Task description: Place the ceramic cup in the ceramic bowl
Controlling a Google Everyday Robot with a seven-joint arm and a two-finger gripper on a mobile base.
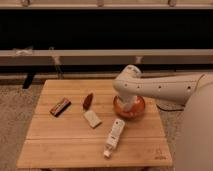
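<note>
The orange ceramic bowl (137, 111) with a darker rim sits on the right part of the wooden table (70, 150). My white arm reaches in from the right and bends down over it. My gripper (128, 102) hangs at the bowl's opening, mostly hidden by the wrist. The ceramic cup does not show clearly; the wrist and gripper cover the bowl's inside where it could be.
A brown wrapped bar (60, 106) lies at the table's left. A dark reddish-brown object (88, 100) and a small cream block (92, 119) lie left of the bowl. A white tube (114, 136) lies in front of the bowl. A dark shelf stands behind the table.
</note>
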